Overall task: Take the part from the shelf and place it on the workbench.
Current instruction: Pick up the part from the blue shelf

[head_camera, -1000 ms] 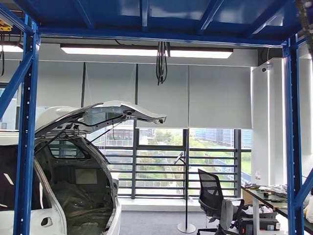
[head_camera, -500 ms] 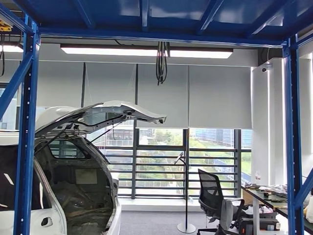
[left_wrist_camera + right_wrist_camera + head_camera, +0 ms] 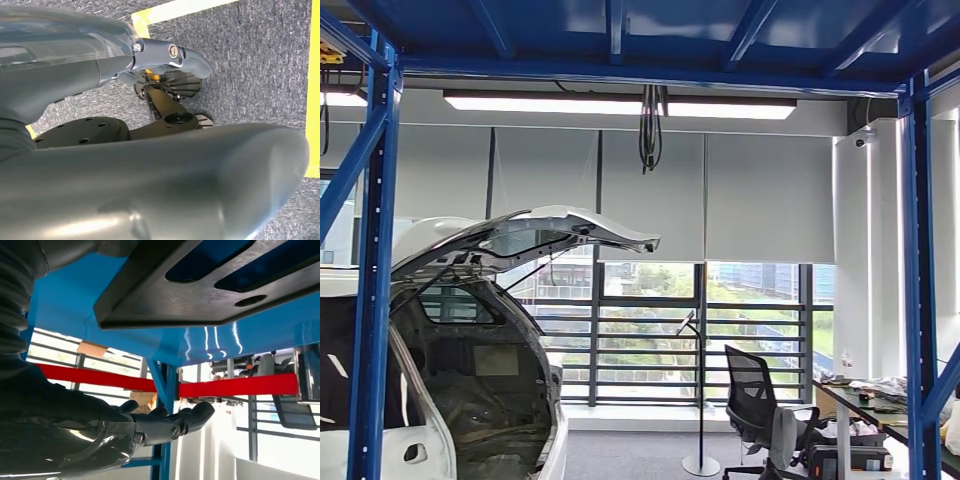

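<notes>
My right hand (image 3: 166,427) is raised under the shelf, fingers extended and lying together, palm empty. It is positioned below the black part (image 3: 211,285) and is not yet touching it; a gap shows between my fingertips (image 3: 202,412) and the part's underside. The part is a flat dark panel with slotted openings, resting against the blue shelf deck (image 3: 124,335). I judge the hand is placed low so it can rise and take the part's near edge from beneath.

My left hand (image 3: 170,55) hangs at my side over grey carpet (image 3: 256,60) marked with yellow tape (image 3: 313,90). Its fingers are nearly straight and hold nothing; it is kept clear because the right arm is doing the reach.

Beyond the part, a red crossbar (image 3: 234,386) and a blue upright (image 3: 166,390) frame the shelf bay.

Farther off, the head view shows blue rack posts (image 3: 374,280), a white car body (image 3: 471,330) with its hatch raised, an office chair (image 3: 754,405), and a cluttered table (image 3: 886,400). Whether that table is the workbench, I cannot tell.
</notes>
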Available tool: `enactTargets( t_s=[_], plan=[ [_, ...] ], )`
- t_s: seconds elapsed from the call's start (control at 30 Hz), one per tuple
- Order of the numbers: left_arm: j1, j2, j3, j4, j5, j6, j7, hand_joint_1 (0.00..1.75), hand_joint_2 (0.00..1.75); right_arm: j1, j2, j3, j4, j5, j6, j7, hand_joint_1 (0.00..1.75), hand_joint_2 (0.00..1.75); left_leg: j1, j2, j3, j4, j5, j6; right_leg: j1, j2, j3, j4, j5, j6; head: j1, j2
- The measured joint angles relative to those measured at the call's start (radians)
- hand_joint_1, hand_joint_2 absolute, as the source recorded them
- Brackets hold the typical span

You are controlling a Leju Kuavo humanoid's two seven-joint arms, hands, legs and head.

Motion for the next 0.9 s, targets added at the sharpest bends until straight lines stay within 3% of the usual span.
enactTargets(
  t_s=[0.47,0.9],
  plan=[
    [-0.019,-0.002,-0.010,0.000,-0.013,-0.006,0.012,0.00,0.00,-0.122,0.053,0.068,0.160,0.012,0.020,-0.006,0.00,1.75,0.000,0.000,0.000,0.000,0.001,-0.001,0.000,0.001,0.000,0.001,0.000,0.000,0.000,0.000],
    [-0.034,-0.016,-0.010,0.000,-0.021,-0.011,0.020,0.00,0.00,-0.267,0.105,0.095,0.429,-0.032,0.028,-0.038,0.00,1.75,0.000,0.000,0.000,0.000,0.001,-0.001,0.000,0.001,0.000,0.001,0.000,0.000,0.000,0.000]
  ],
)
